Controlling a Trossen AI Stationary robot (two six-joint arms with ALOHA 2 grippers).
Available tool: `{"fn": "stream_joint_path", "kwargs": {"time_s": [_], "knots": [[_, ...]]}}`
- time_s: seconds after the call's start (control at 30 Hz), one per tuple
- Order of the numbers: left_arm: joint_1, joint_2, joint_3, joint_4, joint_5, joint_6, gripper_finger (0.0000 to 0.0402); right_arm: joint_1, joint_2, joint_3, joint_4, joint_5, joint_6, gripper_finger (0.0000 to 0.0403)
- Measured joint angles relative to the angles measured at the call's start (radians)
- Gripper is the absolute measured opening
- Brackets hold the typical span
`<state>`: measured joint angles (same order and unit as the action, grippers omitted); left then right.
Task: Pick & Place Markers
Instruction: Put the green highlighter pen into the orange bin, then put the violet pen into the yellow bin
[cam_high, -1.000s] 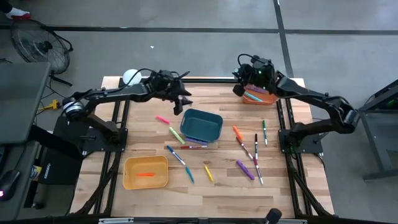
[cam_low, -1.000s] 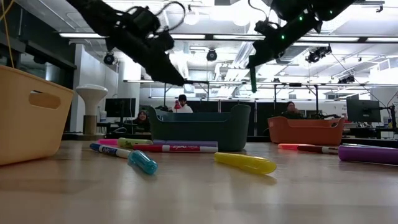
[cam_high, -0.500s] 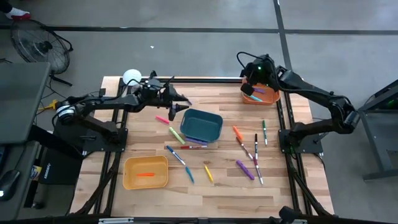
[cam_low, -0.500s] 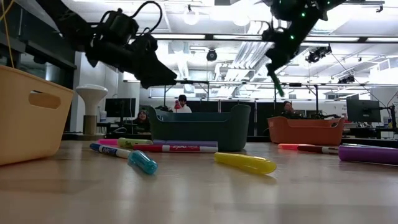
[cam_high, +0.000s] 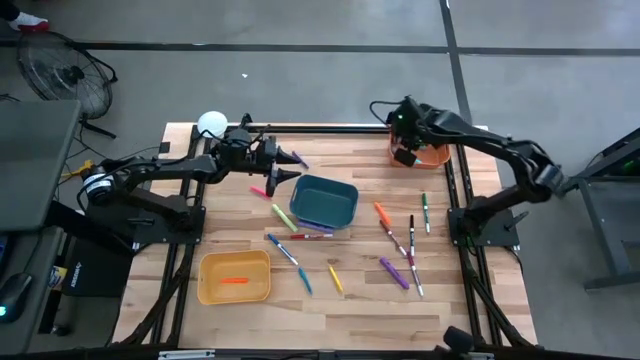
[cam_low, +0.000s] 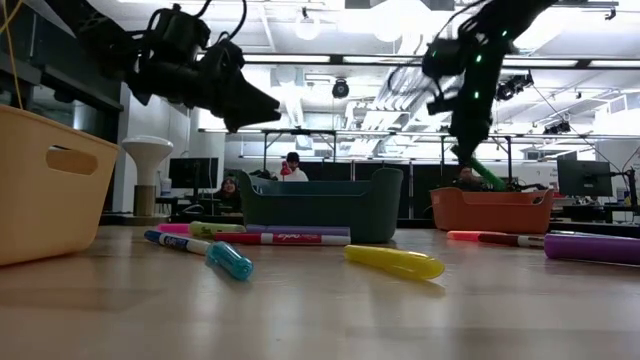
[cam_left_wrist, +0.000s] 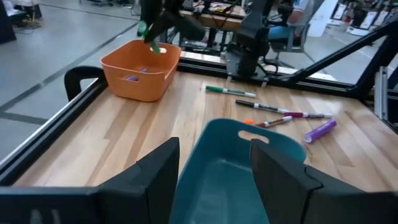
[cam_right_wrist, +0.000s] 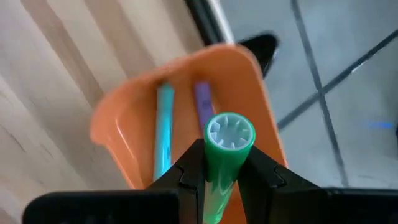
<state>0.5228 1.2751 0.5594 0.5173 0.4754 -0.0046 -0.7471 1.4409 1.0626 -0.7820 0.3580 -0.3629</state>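
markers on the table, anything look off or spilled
Nothing damaged or spilled. Loose markers lie scattered around the teal bin, as expected mid-sort. The right gripper is shut on a green marker above the orange bin, which already holds a teal and a purple marker. The left gripper hangs open by the teal bin.

Bare wood is lying open along the table's (cam_high: 200, 190) near edge and far edge. The teal bin (cam_high: 324, 201) is blocking the middle, markers (cam_high: 398, 243) are crowding the right half, the yellow bin (cam_high: 234, 277) is filling the near left corner, and the orange bin (cam_high: 428, 156) the far right corner.
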Motion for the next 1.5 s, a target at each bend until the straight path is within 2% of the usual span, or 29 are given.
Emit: {"fn": "stream_joint_path", "kwargs": {"time_s": [0.13,0.3,0.6,0.87,0.97,1.1,1.23,1.5], "knots": [[0.000,0.000,0.000,-0.001,0.011,0.001,0.0193,0.000,0.082,0.000,-0.004,0.009,-0.056,0.0056],[0.000,0.000,0.000,-0.002,0.021,0.002,0.0193,-0.006,0.160,0.000,-0.033,0.069,-0.092,0.0056],[0.000,0.001,0.001,-0.002,0.021,0.003,0.0193,-0.012,0.195,0.000,-0.042,0.118,-0.165,0.0058],[0.000,0.001,0.001,-0.002,0.022,0.003,0.0193,-0.011,0.193,0.000,-0.042,0.143,-0.179,0.0176],[0.000,0.001,0.001,-0.002,0.022,0.003,0.0193,-0.011,0.194,0.001,-0.037,0.148,-0.179,0.0200],[0.000,0.001,0.001,-0.002,0.022,0.001,0.0193,-0.011,0.183,0.031,-0.053,0.146,-0.143,0.0214],[0.001,0.001,0.002,-0.003,0.019,0.000,0.0193,-0.011,0.143,0.087,-0.051,0.086,-0.088,0.0214],[0.002,-0.122,0.003,-0.191,-0.061,0.090,0.0193,0.012,0.131,0.273,-0.017,-0.225,0.139,0.0209]]}}
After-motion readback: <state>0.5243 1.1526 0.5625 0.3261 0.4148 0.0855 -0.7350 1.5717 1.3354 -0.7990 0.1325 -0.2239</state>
